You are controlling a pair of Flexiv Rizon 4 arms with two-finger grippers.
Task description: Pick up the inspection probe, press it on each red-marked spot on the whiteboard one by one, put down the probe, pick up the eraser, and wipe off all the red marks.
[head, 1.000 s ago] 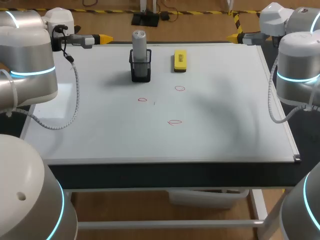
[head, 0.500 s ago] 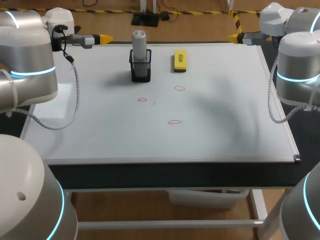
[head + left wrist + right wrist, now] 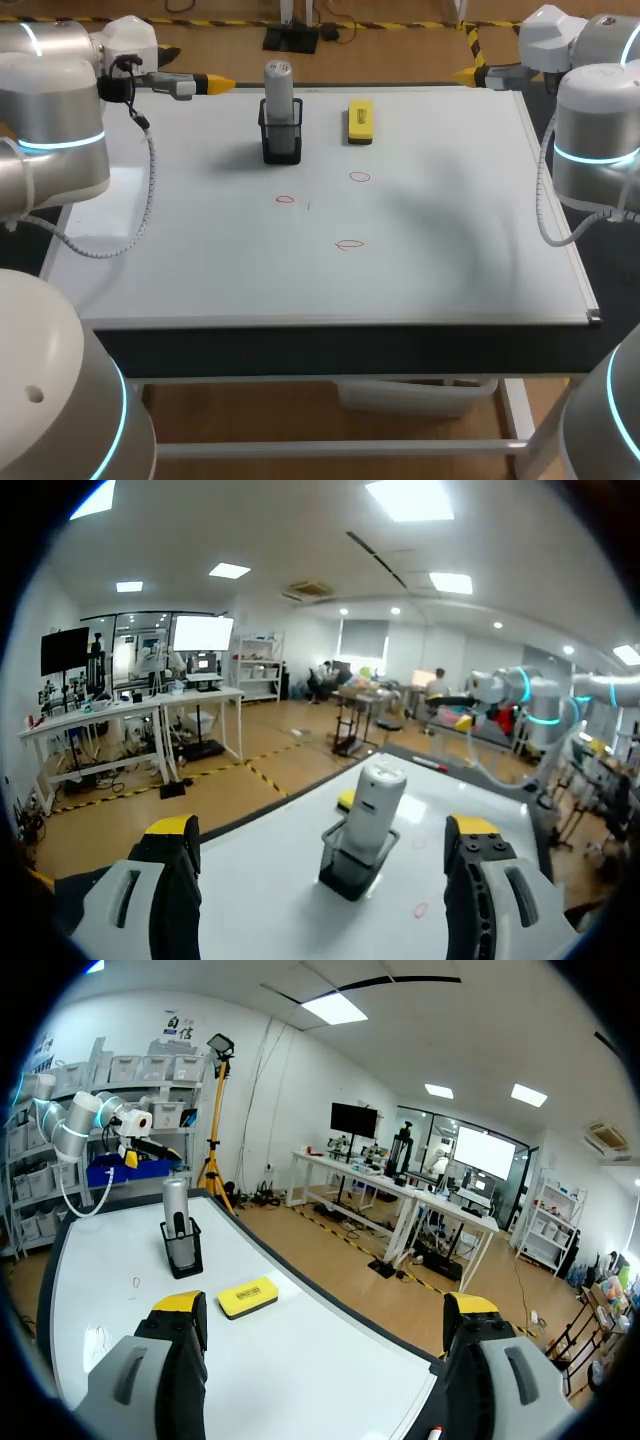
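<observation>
1. A grey cylindrical inspection probe (image 3: 279,90) stands upright in a black mesh holder (image 3: 281,145) near the far edge of the white whiteboard tabletop (image 3: 450,220).
2. A yellow block eraser (image 3: 360,121) lies flat near the holder's right side, not touching it.
3. Three red marker ovals (image 3: 348,244) are drawn on the board, apart from each other.
4. The left tool (image 3: 215,84) hangs over the far left corner, released, with the probe ahead of its spread fingers.
5. The right tool (image 3: 468,74) hangs at the far right corner, released and holding nothing.
</observation>
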